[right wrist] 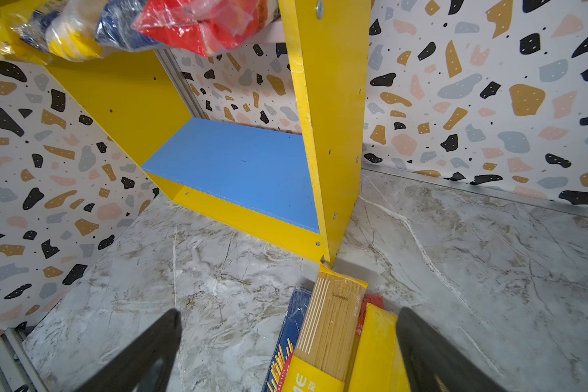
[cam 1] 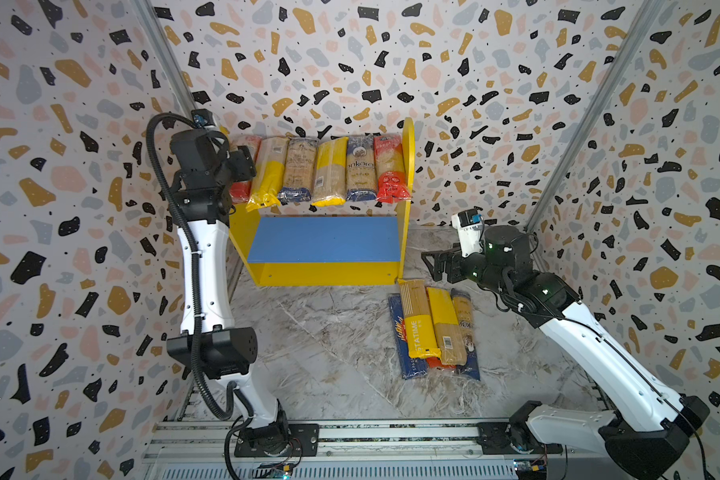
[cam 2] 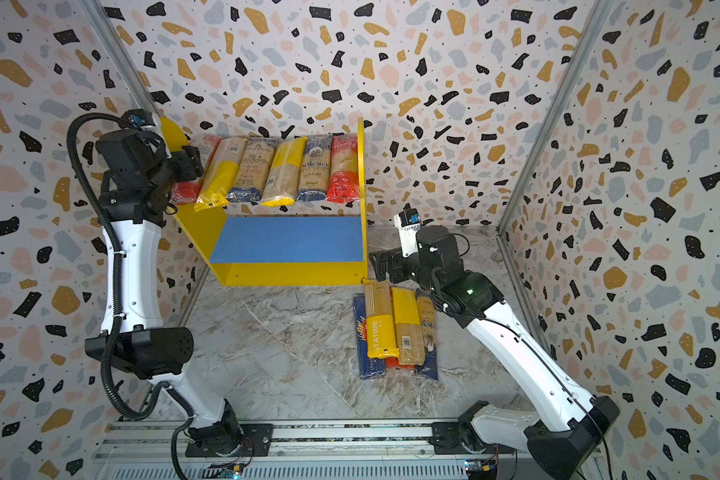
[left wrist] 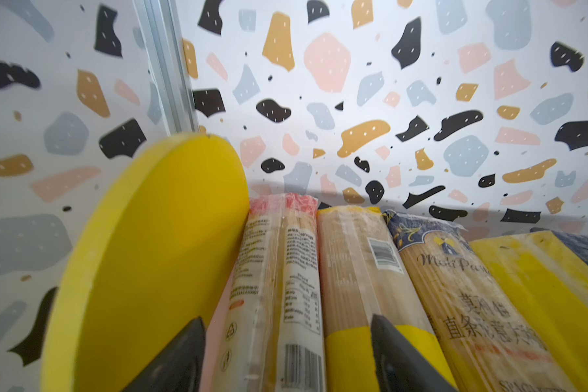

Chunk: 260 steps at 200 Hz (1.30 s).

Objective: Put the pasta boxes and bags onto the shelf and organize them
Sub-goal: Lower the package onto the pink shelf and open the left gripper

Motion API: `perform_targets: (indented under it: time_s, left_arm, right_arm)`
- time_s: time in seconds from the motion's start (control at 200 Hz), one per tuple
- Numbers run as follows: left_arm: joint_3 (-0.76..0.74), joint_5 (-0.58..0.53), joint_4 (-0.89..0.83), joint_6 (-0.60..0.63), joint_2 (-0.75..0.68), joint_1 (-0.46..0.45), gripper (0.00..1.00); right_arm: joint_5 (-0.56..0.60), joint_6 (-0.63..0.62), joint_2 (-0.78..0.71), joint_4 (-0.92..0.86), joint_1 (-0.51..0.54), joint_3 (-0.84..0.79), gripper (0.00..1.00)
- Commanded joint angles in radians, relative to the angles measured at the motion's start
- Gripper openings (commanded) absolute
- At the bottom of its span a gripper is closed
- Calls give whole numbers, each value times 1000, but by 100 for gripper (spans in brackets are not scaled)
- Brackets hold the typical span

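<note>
Pasta packs lie piled on the floor just near of the right gripper, long axes near-to-far; its jaws stand wide and empty. The left gripper, jaws parted, loosely straddles the leftmost pack on the shelf.

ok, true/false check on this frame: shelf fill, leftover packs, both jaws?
1. The blue lower board is bare. True.
2. Every pack is on the shelf. False: a pile lies on the floor beside its right panel.
3. A row of six packs fills the top tier. True.
4. The right jaws grip a pack. False: they stand open and empty near the pile.
5. The left jaws are shut. False: they stand open on either side of the red-print pack at the row's left end.
</note>
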Motion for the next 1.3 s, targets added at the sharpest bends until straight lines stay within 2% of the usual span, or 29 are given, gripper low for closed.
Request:
perform_targets:
  time_s: [0.0,0.23,0.436,0.706,0.976,1.161,1.297]
  left_arm:
    - [19,5,96,7,-41,1,79]
    - [-32,53,128,-15,-92,1,80]
    - [-246,100,254,-76,-249,-2,83]
    - [-417,102,288,-148,-396,-26,82]
    - [-697,-39,334,-146,-594,-235,85]
    - [-964,-123,409,-211,-757,-393,84]
    - [-1113,-170,416,-267,-824,-519,83]
  right_arm:
    - [-3,6,-19,-16,-5,41,99]
    - [-1,9,-35,-20,-5,34,99]
    - [0,9,-64,-22,-4,12,99]
    - [2,17,-133,-31,-5,-57,99]
    - [8,29,-188,-86,-3,-143,99]
    - [-1,42,-255,-98,-4,-213,99]
    - [-3,73,-293,-102,-3,-264,99]
